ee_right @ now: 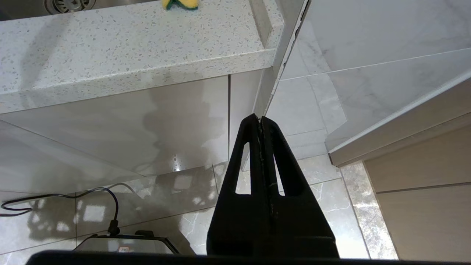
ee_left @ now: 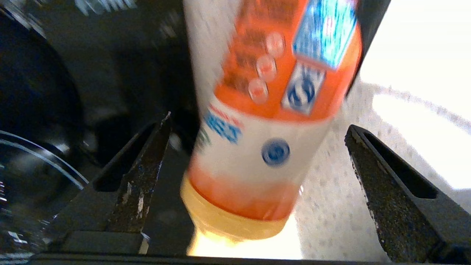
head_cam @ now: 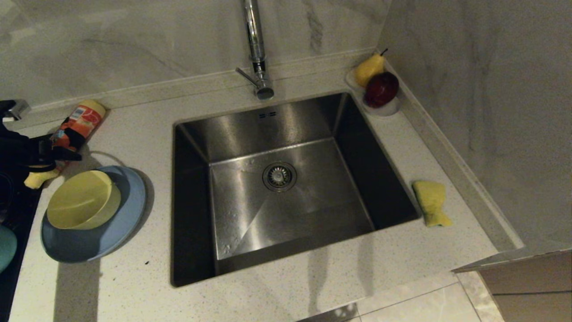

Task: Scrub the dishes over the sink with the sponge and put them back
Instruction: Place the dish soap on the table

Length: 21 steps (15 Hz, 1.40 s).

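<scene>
The steel sink [head_cam: 232, 134] fills the middle of the head view. The yellow sponge [head_cam: 431, 202] lies on the counter just right of it and also shows in the right wrist view as the sponge [ee_right: 180, 3]. A pale-yellow bowl [head_cam: 82, 200] sits tilted on the light-blue plate [head_cam: 120, 223] left of the sink. Only the edge of the teal bowl [head_cam: 5, 248] shows at the far left. My left gripper [head_cam: 67, 146] [ee_left: 257, 121] is open. Its fingers [ee_left: 143, 176] straddle an orange-labelled bottle [ee_left: 268, 110] without touching it. My right gripper [ee_right: 260, 118] is shut on nothing, low in front of the counter.
The orange bottle [head_cam: 78, 123] lies on the counter behind the plate. A chrome tap [head_cam: 255, 49] stands behind the sink. A white dish with a pear [head_cam: 370, 68] and a red apple [head_cam: 382, 88] sits in the back right corner. A dark surface [head_cam: 13, 210] borders the counter's left.
</scene>
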{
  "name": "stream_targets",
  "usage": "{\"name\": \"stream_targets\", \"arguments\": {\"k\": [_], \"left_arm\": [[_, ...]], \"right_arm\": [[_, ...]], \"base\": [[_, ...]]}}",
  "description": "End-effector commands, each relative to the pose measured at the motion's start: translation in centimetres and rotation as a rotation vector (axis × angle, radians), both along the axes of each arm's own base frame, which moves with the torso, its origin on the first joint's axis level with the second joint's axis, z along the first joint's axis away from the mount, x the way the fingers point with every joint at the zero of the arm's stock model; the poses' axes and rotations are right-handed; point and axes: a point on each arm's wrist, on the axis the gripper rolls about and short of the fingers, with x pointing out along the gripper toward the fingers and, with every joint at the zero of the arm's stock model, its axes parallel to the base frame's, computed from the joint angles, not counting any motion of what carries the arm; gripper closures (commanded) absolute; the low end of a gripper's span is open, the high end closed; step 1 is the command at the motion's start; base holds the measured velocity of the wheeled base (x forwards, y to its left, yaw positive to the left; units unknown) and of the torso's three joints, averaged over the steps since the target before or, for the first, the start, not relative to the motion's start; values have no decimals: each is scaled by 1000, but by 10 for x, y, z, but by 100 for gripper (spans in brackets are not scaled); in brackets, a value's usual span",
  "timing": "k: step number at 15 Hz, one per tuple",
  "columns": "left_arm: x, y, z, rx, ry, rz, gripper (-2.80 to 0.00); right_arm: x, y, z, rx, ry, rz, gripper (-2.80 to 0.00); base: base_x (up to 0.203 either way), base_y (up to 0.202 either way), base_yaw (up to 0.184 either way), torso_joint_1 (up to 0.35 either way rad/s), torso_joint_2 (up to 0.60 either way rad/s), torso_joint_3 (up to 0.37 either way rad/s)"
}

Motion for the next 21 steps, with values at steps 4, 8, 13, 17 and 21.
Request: {"name": "stream_targets", "arguments": {"k": [4,8,13,17,21], "left_arm": [[-4,-2,0,-17,25,-4,0],[-4,-3,-6,-32,51,-2,0],[-4,-2,-8,-36,60,2,0],[-14,-1,12,-50,-2,37,0],[-30,-14,36,-181,-61,97,0]], "right_arm": [[0,0,0,-1,-1,1,0],[0,0,0,-1,-1,1,0],[0,0,0,-1,-1,1,0],[0,0,0,-1,-1,1,0],[0,0,0,-1,-1,1,0]], "base": [[0,0,0,0,0,0],[0,0,0,0,0,0],[0,0,0,0,0,0],[0,0,0,0,0,0],[0,0,0,0,0,0]]}}
